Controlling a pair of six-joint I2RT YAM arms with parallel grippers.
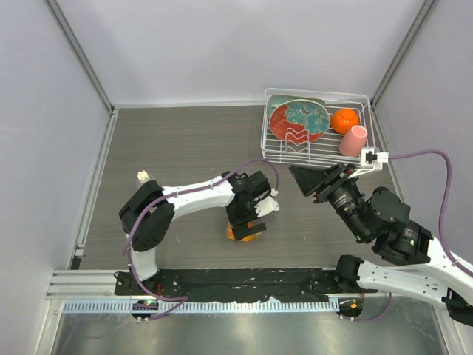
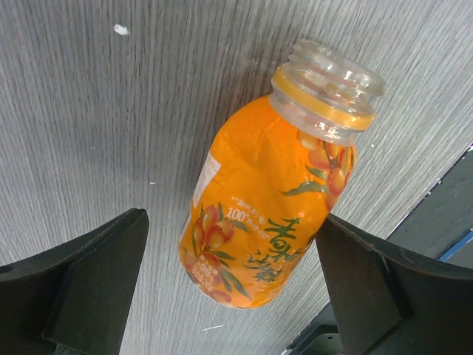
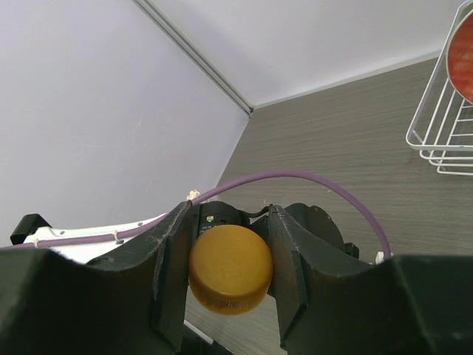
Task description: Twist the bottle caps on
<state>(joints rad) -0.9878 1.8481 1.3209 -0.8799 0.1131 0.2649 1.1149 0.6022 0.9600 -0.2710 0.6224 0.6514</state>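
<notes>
The translucent orange bottle (image 2: 262, 222) lies on its side on the grey table, its open threaded neck (image 2: 329, 85) uncapped; in the top view the bottle (image 1: 244, 234) peeks out under my left gripper. My left gripper (image 2: 230, 248) is open, one finger on each side of the bottle's lower body, and it hangs low over the bottle in the top view (image 1: 247, 216). My right gripper (image 3: 230, 268) is shut on the orange cap (image 3: 230, 272), held in the air right of the bottle (image 1: 303, 180). The clear bottle with the cream-white cap stands by my left arm's elbow in the top view.
A white wire rack (image 1: 318, 157) at the back right holds a red and teal plate (image 1: 299, 120), an orange ball-like thing (image 1: 344, 120) and a pink cup (image 1: 354, 140). Walls close three sides.
</notes>
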